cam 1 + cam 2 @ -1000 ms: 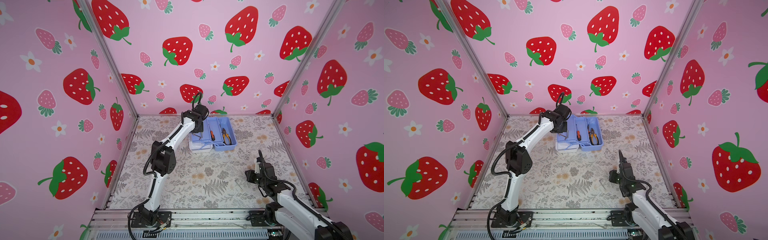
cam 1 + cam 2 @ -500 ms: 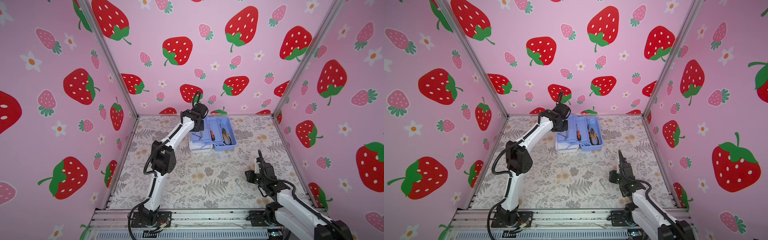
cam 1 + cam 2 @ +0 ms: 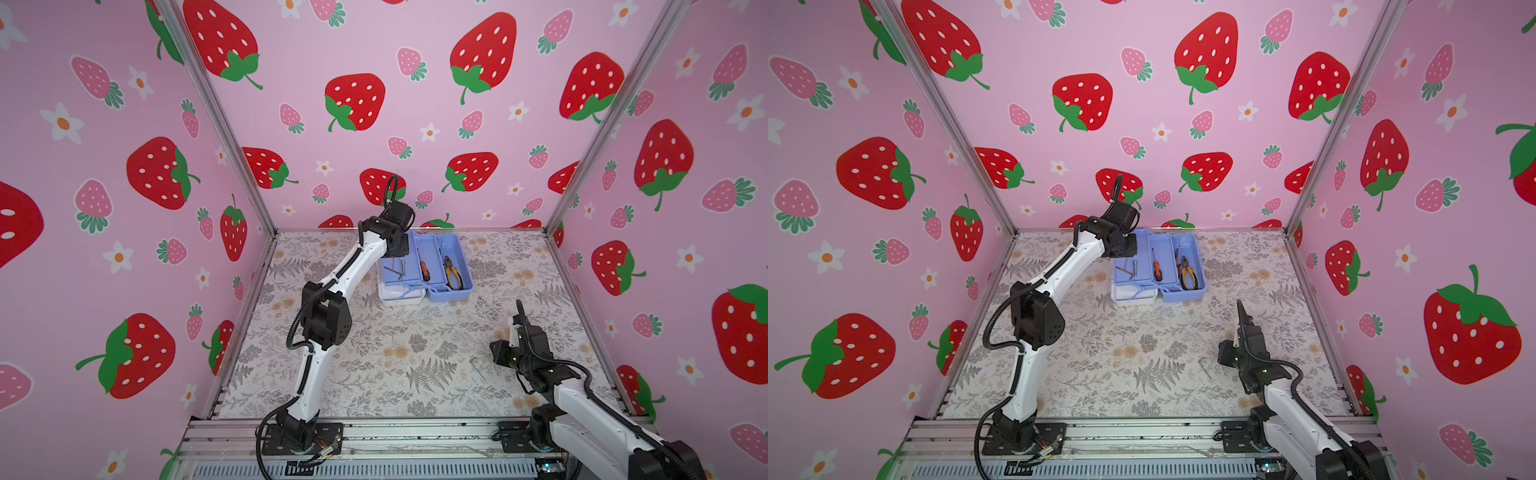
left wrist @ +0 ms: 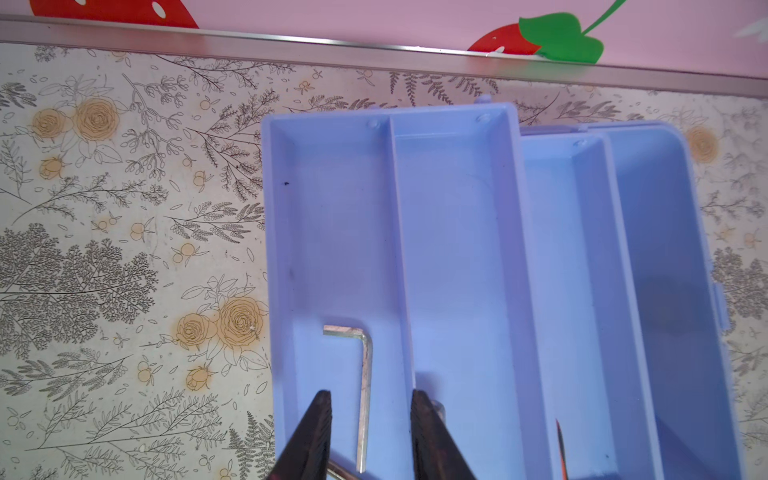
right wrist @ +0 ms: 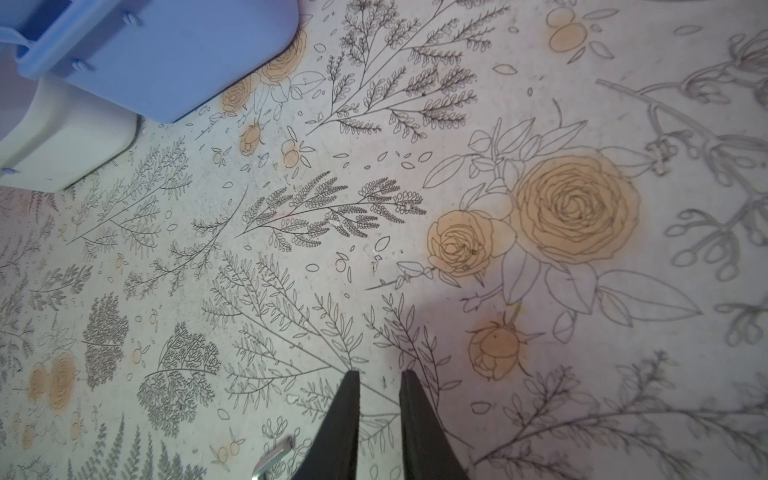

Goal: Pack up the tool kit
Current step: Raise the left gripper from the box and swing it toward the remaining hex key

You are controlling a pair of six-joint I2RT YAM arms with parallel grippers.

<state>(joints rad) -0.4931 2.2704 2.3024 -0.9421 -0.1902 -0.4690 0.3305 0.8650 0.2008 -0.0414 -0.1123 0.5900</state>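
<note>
The left claw [image 4: 370, 397] has just let go. A second ago it was pinched shut over the case; now its tips stand partly apart, and the hex key [image 4: 365, 361] lies free between them on the floor of the outermost tray compartment. I judge that piece packed.

A second hex key [image 3: 476, 368] lies loose on the worktop [image 3: 395, 353], just beside the right claw [image 5: 380, 374], whose tips are a narrow gap apart and hold nothing.

The tool kit [image 3: 451, 294] sits at the far middle of the worktop, near the back wall [image 3: 415, 145]. It is open and facing up — its trays are fanned out and its white lid [image 3: 401, 298] lies on the left side. Its long axis runs from the robot toward that wall, and the screwdriver [image 3: 424, 270] and pliers [image 3: 453, 272] lie along it.
</note>
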